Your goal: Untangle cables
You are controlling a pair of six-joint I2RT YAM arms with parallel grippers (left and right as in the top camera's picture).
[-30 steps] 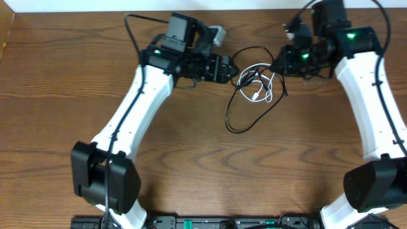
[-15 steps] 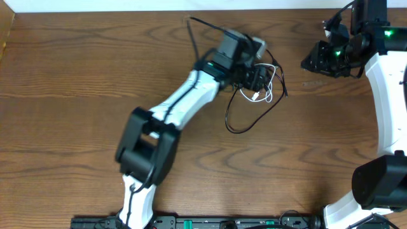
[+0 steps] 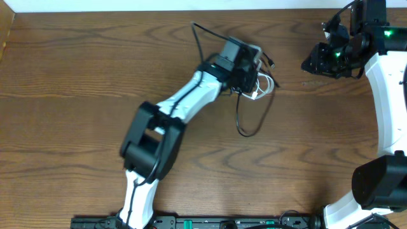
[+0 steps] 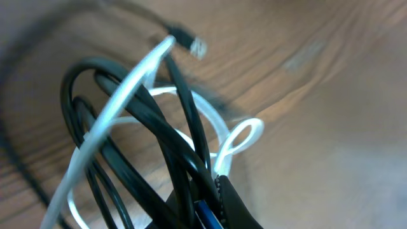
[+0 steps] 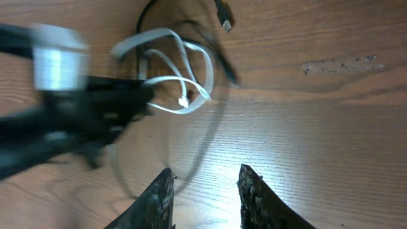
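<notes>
Tangled cables [image 3: 259, 88], black cords plus one white, bunched at top centre of counter [image 3: 76, 76], one black loop trailing down. left gripper [image 3: 253, 75] jaws clamped on the bundle. right gripper [image 5: 206, 197] jaws apart, empty, well apart from it.

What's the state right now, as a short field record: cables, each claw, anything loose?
cables: tangled bundle of thin black cords and one white cord, one black loop trailing out of it
left claw: at the bundle, cords run into it, appears shut on them
right claw: open, empty, apart from the bundle
loose end: small black plug end lying free on the brown wooden table
untangled: not yet
</notes>
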